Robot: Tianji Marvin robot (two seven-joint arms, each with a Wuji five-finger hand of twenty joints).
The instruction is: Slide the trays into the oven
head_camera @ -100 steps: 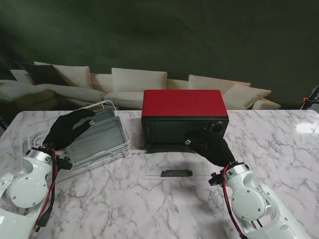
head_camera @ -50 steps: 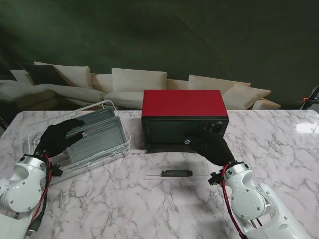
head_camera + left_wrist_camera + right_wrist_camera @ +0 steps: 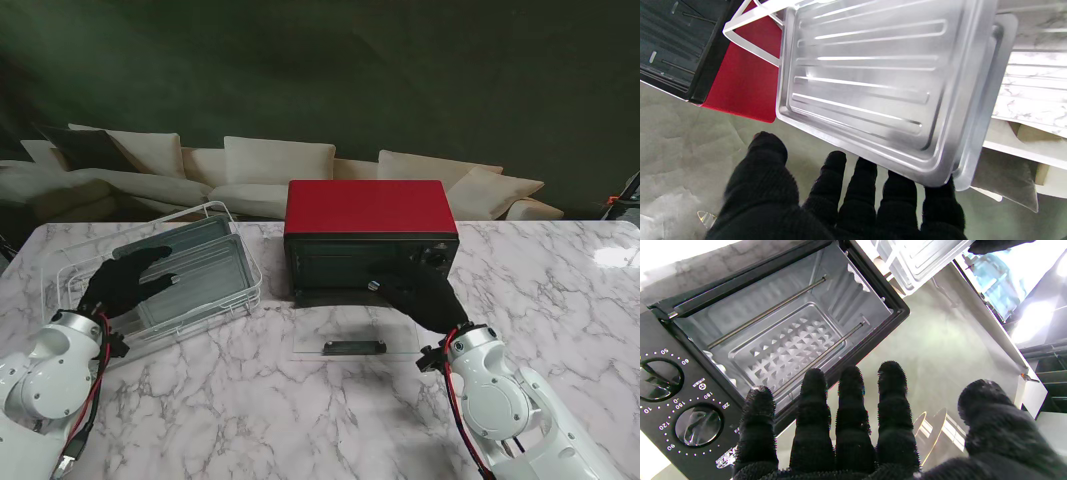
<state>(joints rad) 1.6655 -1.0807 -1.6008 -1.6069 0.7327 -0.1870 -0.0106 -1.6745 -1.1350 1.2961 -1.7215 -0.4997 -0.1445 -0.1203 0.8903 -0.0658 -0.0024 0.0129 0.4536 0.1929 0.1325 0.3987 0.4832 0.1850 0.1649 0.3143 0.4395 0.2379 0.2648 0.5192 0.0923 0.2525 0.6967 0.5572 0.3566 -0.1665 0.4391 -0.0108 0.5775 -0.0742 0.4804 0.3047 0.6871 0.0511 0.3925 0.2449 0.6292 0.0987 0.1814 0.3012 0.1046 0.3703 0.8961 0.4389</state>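
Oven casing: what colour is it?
Red, with a black front; the oven shows it best in the stand view.

trays [image 3: 867, 83] brushed shiny ribbed metal; oven [image 3: 370, 207] glossy red shell, glass door [image 3: 345, 330]; worktop [image 3: 300, 420] polished marble; left robot hand [image 3: 826, 203] fuzzy black knit glove

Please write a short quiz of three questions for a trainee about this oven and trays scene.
1. True or false: the oven door is open.
2. Where do the trays stand now? A) inside the oven B) in the white wire rack C) flat on the marble table
3. Which hand is at the trays?

Key
1. True; the door lies flat on the table.
2. B.
3. The left hand, fingers at the front tray's edge, no firm grasp visible; the right hand is open near the oven.
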